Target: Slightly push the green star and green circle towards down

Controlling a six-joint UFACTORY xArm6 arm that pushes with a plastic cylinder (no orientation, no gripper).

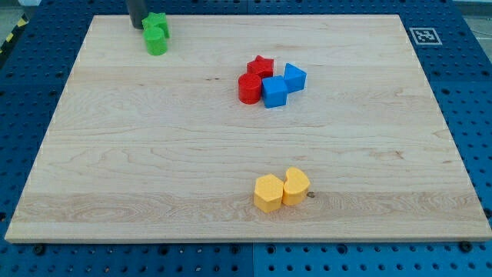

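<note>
The green star (158, 22) lies near the board's top left, and the green circle (156, 42) touches it just below. My dark rod comes down from the view's top edge, and my tip (137, 25) rests on the board right at the star's left side, close to or touching it.
The wooden board (115, 154) lies on a blue pegboard table. A red star (260, 66), red circle (249, 88) and two blue blocks (274, 91) (294, 78) cluster at upper centre. Two yellow blocks (268, 192) (296, 185) sit together at lower centre. A marker tag (423, 35) lies at top right.
</note>
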